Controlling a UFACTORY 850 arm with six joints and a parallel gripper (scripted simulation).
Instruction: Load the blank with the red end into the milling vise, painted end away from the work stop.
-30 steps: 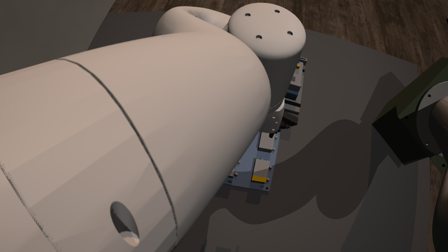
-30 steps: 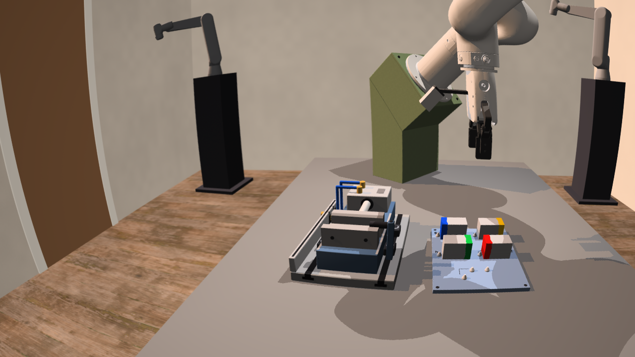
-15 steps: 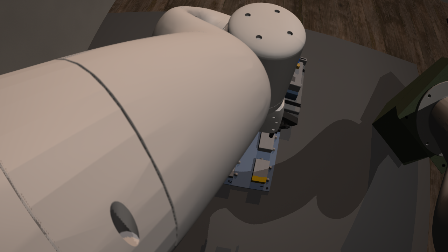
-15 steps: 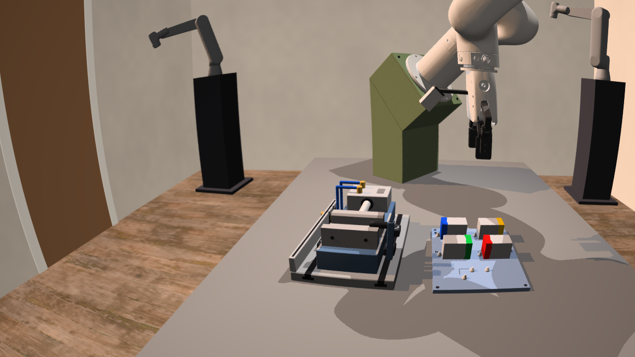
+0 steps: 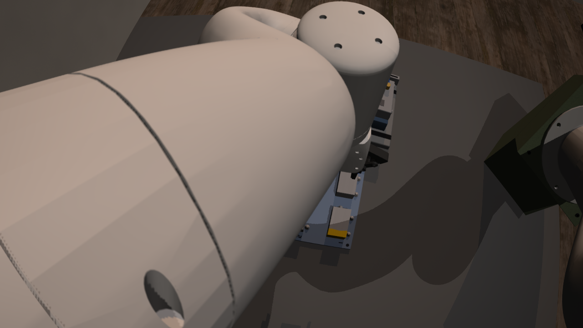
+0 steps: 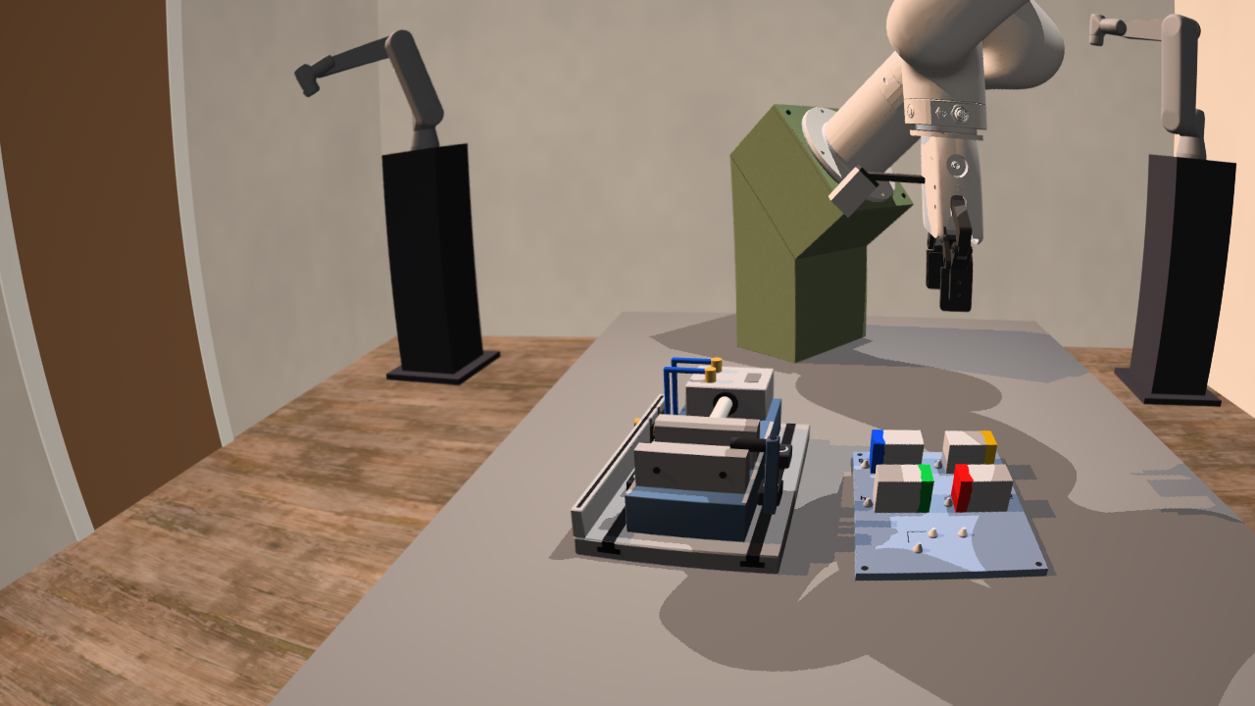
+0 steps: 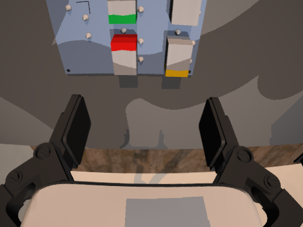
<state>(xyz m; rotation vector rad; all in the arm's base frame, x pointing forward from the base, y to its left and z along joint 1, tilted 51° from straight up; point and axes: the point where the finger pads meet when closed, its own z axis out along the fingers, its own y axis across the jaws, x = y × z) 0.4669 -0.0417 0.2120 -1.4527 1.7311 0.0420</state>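
Red-ended blank [image 6: 981, 488] [image 7: 124, 57] sits on the infeed plate [image 6: 982, 562] [image 7: 89, 60] — gripper [image 6: 947, 294] [image 7: 144, 110] wide open, seemingly above table level.
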